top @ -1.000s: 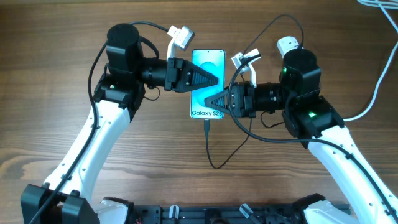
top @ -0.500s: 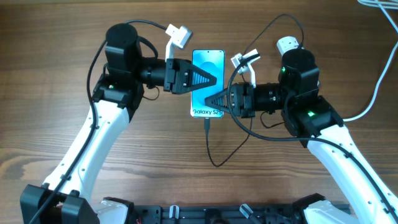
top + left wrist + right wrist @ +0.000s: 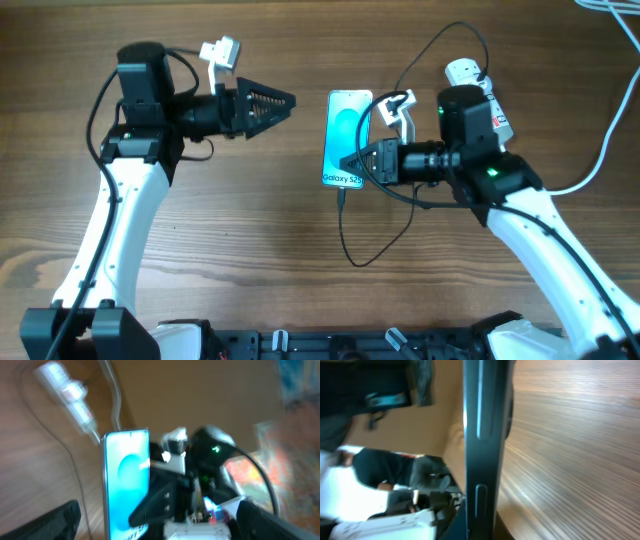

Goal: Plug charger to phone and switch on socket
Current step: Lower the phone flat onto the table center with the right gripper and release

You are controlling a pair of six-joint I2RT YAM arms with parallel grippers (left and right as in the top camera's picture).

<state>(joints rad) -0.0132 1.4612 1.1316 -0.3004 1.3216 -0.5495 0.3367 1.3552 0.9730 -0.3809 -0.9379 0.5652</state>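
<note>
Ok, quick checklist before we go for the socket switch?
1. Charger tip at the bottom edge of the phone: ok, looks seated; full insertion cannot tell.
2. Right gripper holding the phone: ok, jaws closed on its edge.
3. Left gripper free: ok, jaws open, empty, apart from the phone.
4. Socket in clear view: not ok, the right arm covers most of it in the overhead view.
5. Switch state: cannot tell.

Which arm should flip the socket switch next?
Right, probably: the white power strip lies beside the right arm. The right fingers must first release the cyan-screen smartphone; the open left fingers are far off.
</note>
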